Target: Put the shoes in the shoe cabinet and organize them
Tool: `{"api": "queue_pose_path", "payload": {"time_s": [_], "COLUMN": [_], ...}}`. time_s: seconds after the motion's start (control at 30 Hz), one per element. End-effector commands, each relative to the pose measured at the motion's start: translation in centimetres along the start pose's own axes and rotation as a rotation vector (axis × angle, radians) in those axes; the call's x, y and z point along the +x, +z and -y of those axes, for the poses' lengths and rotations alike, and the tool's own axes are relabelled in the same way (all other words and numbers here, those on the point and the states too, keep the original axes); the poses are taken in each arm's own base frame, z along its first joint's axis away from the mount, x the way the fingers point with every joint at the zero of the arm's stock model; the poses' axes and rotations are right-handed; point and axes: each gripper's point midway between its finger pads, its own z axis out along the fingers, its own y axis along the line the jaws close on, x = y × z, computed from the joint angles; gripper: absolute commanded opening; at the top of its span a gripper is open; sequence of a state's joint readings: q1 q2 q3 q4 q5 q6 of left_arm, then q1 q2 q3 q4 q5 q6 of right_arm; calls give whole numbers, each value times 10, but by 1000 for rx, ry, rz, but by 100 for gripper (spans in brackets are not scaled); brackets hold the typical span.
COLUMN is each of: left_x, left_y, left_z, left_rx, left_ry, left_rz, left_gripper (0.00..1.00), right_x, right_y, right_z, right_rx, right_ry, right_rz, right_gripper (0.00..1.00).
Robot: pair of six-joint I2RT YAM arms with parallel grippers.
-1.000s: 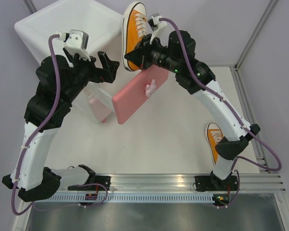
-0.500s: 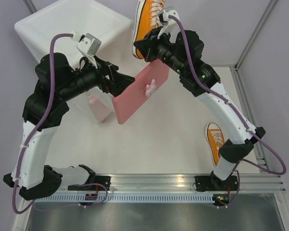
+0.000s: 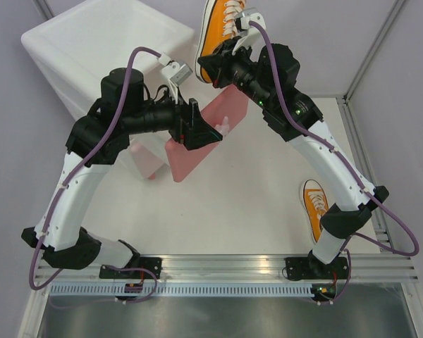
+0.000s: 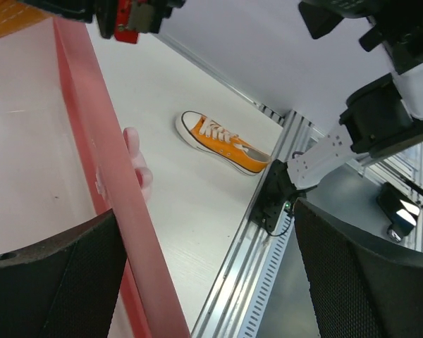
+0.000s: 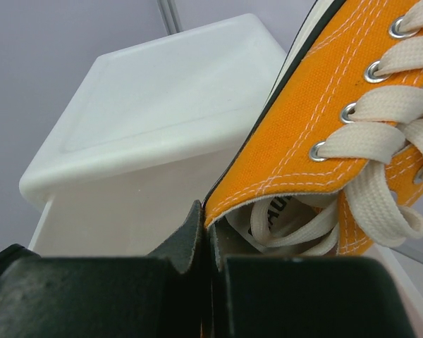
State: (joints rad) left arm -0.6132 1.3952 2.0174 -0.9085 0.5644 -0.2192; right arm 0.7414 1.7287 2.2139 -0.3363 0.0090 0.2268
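The white shoe cabinet (image 3: 92, 42) stands at the far left with a pink drawer (image 3: 190, 158) pulled out. My left gripper (image 3: 206, 134) is open over the drawer front. In the left wrist view (image 4: 204, 232) its jaws straddle the pink front edge (image 4: 116, 204), next to the bunny knob (image 4: 137, 169). My right gripper (image 3: 213, 70) is shut on an orange shoe (image 3: 222, 24) held high beside the cabinet. In the right wrist view (image 5: 211, 246) it pinches the shoe's collar (image 5: 303, 148). A second orange shoe (image 3: 314, 208) lies on the table at the right and also shows in the left wrist view (image 4: 222, 143). The cream shoes are out of view.
A metal rail (image 3: 268, 267) with both arm bases runs along the near edge. Frame posts (image 3: 370, 49) rise at the far right. A second pink drawer front (image 3: 146, 160) sits lower on the cabinet, behind my left arm. The cabinet top (image 5: 176, 91) fills the right wrist view's left.
My left arm has swung right, from beside the cabinet to over the open drawer's pink front. My right gripper has lifted the orange shoe higher and slightly right.
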Motion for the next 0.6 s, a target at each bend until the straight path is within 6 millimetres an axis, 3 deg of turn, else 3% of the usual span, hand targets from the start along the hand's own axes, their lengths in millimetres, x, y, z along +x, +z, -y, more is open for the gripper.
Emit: {"api": "queue_pose_path", "payload": {"time_s": [0.0, 0.1, 0.33, 0.43, 0.57], "left_x": [-9, -8, -8, -14, -38], "left_y": [-9, -12, -18, -22, -37], "left_z": [49, 69, 86, 78, 43], "left_rx": [196, 279, 346, 270, -8], "left_ry": [23, 46, 78, 82, 64], "left_rz": [1, -10, -11, 22, 156], "left_gripper": [94, 95, 99, 100, 100], "right_x": [-69, -66, -54, -51, -40], "right_y": [-18, -16, -15, -16, -20], "right_z": [-14, -15, -23, -29, -38], "right_rx": [-39, -45, -97, -132, -187], "right_ry": [-43, -49, -52, -64, -64], "right_rz": [202, 186, 143, 120, 62], "right_gripper": [1, 1, 1, 1, 1]}}
